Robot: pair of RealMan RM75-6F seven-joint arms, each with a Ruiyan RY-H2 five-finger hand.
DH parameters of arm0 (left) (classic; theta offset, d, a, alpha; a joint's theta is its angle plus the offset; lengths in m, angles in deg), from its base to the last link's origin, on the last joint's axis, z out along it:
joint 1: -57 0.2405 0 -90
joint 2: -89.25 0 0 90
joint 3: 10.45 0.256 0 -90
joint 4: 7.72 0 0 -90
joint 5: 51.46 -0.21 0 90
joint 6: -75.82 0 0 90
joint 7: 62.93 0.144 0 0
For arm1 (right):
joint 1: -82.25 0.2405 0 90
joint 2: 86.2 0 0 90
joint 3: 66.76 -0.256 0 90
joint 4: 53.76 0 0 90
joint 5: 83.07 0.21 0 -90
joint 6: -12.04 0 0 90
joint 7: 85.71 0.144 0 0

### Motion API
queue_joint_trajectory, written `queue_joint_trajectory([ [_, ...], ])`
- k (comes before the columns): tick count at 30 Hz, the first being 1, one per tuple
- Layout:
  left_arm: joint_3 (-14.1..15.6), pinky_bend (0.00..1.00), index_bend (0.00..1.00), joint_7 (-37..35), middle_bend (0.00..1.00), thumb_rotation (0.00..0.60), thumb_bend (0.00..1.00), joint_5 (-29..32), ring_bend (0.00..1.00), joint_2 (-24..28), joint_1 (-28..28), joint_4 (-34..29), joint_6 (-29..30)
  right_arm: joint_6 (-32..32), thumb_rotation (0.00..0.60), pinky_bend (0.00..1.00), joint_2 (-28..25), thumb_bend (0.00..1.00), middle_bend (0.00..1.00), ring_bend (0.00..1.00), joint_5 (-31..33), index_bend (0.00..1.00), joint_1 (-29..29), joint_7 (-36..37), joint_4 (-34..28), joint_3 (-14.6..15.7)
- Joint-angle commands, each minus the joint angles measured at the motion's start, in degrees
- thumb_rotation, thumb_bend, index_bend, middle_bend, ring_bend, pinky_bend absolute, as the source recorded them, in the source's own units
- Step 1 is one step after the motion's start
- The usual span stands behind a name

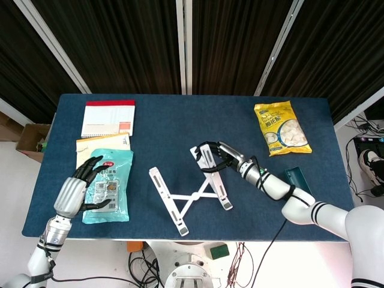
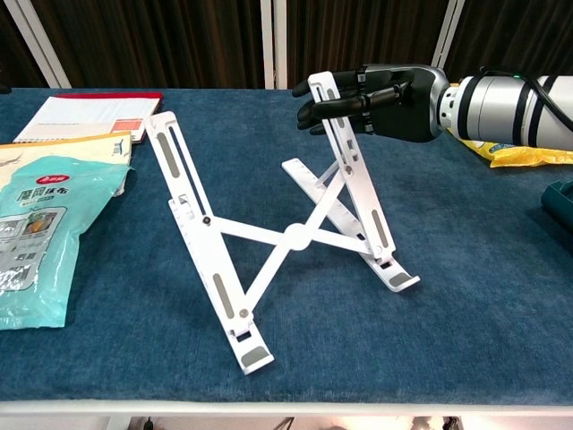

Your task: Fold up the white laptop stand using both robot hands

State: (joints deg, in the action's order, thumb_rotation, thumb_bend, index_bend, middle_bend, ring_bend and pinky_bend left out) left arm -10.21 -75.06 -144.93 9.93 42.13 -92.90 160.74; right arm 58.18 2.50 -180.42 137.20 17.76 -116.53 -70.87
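Observation:
The white laptop stand [image 1: 191, 191] stands unfolded near the table's middle, its two rails joined by crossed struts [image 2: 291, 238]. My right hand [image 1: 213, 157] grips the upper end of the stand's right rail [image 2: 345, 134], fingers wrapped over it and thumb across the front, as the chest view shows [image 2: 380, 94]. My left hand [image 1: 77, 189] is far to the left above a teal bag, fingers spread and holding nothing. It is well apart from the stand's left rail [image 2: 183, 184] and does not show in the chest view.
A teal bag [image 1: 111, 201] and a beige packet [image 1: 102, 144] lie at the left, a red-and-white notebook [image 1: 108, 117] behind them. A yellow snack bag [image 1: 281, 127] lies at the back right. A dark teal object [image 1: 298, 179] sits near the right forearm.

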Motion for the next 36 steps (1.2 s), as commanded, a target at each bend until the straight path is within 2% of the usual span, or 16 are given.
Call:
queue_joint_trajectory([
  [1, 0.01, 0.16, 0.19, -0.04, 0.05, 0.600, 0.00, -0.08, 0.03, 0.11, 0.18, -0.10, 0.24, 7.38, 0.600, 0.17, -1.34, 0.08, 0.51, 0.29, -2.81, 0.43, -1.31, 3.65, -0.80, 3.24],
  [7, 0.19, 0.16, 0.19, -0.28, 0.05, 0.600, 0.00, -0.56, 0.03, 0.23, 0.90, -0.23, 1.30, 15.69, 0.600, 0.22, -5.11, 0.08, 0.53, 0.32, -5.16, 0.45, -4.26, 3.06, -5.08, 7.04],
  [13, 0.44, 0.16, 0.19, -0.60, 0.05, 0.600, 0.00, -1.10, 0.03, 0.50, 1.24, -0.29, 1.66, 18.81, 0.600, 0.25, -7.53, 0.13, 0.55, 0.34, -4.48, 0.46, -6.89, 0.65, -7.90, 9.69],
  [20, 0.56, 0.16, 0.19, -1.08, 0.05, 0.600, 0.00, -1.68, 0.03, 0.33, 1.63, -0.09, 2.33, 20.59, 0.600, 0.25, -8.13, 0.15, 0.55, 0.34, -3.81, 0.46, -9.07, 0.45, -8.28, 12.02],
  [27, 0.66, 0.16, 0.19, -1.56, 0.05, 0.600, 0.00, -1.68, 0.03, 0.21, 2.12, 0.34, 2.70, 20.75, 0.600, 0.25, -5.97, 0.16, 0.55, 0.34, -4.02, 0.46, -9.60, 0.57, -6.54, 13.28],
  [36, 0.82, 0.17, 0.19, -2.70, 0.05, 0.600, 0.00, -1.19, 0.03, 0.36, 3.15, 1.46, 3.39, 18.24, 0.600, 0.26, -3.47, 0.21, 0.55, 0.35, -3.58, 0.46, -9.22, -2.90, -5.99, 14.32],
])
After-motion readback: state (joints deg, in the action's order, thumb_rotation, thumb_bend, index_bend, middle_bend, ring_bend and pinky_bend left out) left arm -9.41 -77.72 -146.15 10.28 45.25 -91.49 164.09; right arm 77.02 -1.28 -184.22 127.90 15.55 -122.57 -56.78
